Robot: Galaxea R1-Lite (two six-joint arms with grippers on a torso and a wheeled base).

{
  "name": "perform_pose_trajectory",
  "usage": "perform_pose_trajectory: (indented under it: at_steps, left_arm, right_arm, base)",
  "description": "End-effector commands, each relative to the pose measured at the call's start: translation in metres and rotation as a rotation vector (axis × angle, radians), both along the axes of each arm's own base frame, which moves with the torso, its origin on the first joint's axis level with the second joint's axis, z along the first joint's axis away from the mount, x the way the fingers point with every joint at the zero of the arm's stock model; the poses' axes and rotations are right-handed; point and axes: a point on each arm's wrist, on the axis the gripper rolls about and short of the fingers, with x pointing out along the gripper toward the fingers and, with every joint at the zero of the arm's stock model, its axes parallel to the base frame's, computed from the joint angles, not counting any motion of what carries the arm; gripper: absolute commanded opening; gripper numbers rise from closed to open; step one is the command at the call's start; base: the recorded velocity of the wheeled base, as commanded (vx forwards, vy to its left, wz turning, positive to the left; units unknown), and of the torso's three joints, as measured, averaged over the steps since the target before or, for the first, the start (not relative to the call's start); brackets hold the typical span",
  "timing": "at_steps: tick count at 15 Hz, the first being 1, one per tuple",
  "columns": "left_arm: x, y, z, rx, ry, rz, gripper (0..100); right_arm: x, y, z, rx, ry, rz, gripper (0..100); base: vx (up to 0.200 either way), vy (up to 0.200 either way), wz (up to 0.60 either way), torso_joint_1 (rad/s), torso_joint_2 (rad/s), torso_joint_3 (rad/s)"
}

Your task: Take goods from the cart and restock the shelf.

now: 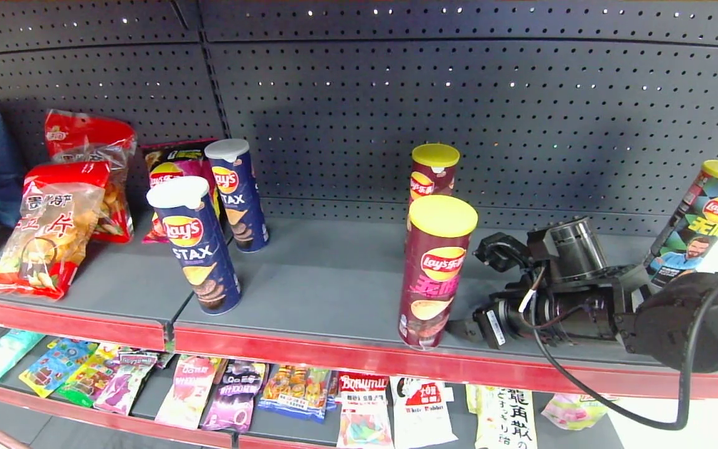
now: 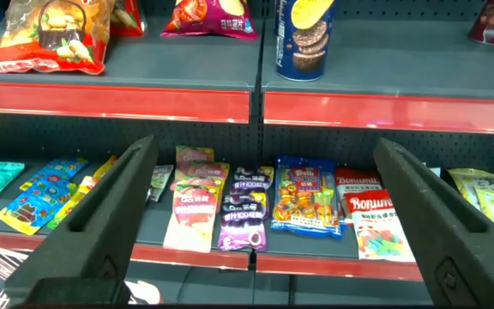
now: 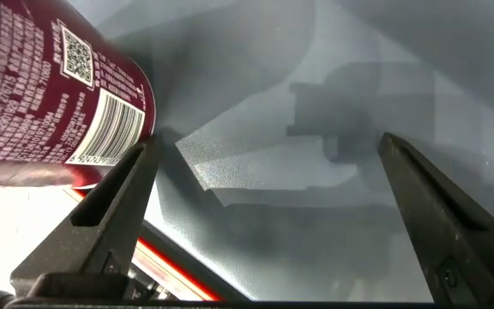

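Observation:
A maroon chip can [image 1: 435,274] with a yellow lid stands upright near the front edge of the grey shelf [image 1: 334,274]. My right gripper [image 1: 472,288] lies low over the shelf just right of that can, open, with nothing between its fingers. In the right wrist view the maroon can [image 3: 50,86] sits beside one finger [image 3: 118,206], outside the gap of the gripper [image 3: 268,146]. A second maroon can [image 1: 434,171] stands behind the first. My left gripper [image 2: 264,150] hangs open and empty in front of the lower shelf.
Two blue cans [image 1: 197,246] [image 1: 237,193] stand left of centre, with snack bags [image 1: 53,224] at the far left. A yellow-lidded can [image 1: 702,218] leans at the far right. Candy bags [image 2: 247,206] fill the lower shelf. Bare shelf lies between the blue and maroon cans.

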Motion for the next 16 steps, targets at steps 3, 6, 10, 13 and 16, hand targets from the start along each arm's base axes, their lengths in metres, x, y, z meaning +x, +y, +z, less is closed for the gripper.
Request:
perform_pose_trajectory:
  at_steps: [3,6,10,13,16]
  left_arm:
    - [0.0,0.0,0.0,0.0,0.0,0.0,100]
    - [0.0,0.0,0.0,0.0,0.002,0.0,100]
    - [0.0,0.0,0.0,0.0,0.0,0.0,100]
    - [0.0,0.0,0.0,0.0,0.002,0.0,100]
    - [0.0,0.0,0.0,0.0,0.002,0.0,100]
  right_arm:
    - [0.001,0.0,0.0,0.001,0.0,-0.001,100]
    - [0.001,0.001,0.001,0.002,-0.004,0.002,100]
    - [-0.001,0.004,0.001,0.003,-0.004,0.013,100]
    - [-0.004,-0.001,0.004,0.003,-0.011,0.0,100]
    - [-0.027,-0.018,0.023,0.023,-0.064,-0.025,100]
  base:
    - [0.0,0.0,0.0,0.0,0.0,0.0]
    - [0.0,0.0,0.0,0.0,0.0,0.0]
    - [0.0,0.0,0.0,0.0,0.0,0.0]
    - [0.0,0.0,0.0,0.0,0.0,0.0]
    - [0.0,0.0,0.0,0.0,0.0,0.0]
